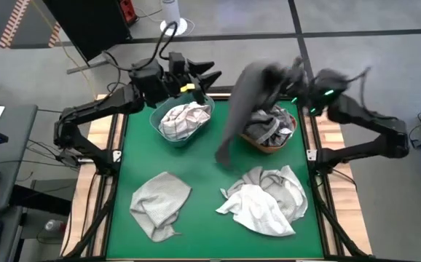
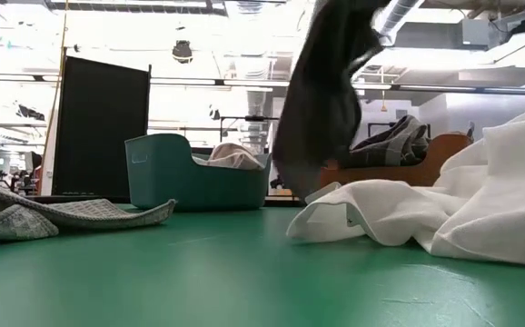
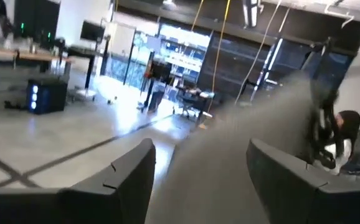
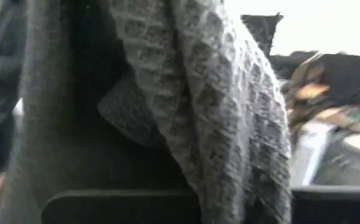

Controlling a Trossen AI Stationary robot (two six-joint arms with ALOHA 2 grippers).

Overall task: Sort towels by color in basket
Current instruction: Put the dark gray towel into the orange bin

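The right gripper (image 1: pixel 298 76) pinches a dark grey waffle-weave towel (image 1: pixel 250 98), hanging above the orange basket (image 1: pixel 269 142) of darks, while the left gripper (image 1: pixel 203 78) gapes empty

The green counter (image 1: pixel 203 182) carried a teal basket (image 1: pixel 183 120) and a brown basket (image 1: pixel 270 138) at its far side. Nearer lay a light grey towel (image 1: pixel 159 204) and, well apart, a white pile (image 1: pixel 265 200).

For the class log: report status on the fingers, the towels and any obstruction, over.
Right gripper shut on dark grey towel, hanging above orange basket. Left gripper open over teal basket. Nothing in the way.
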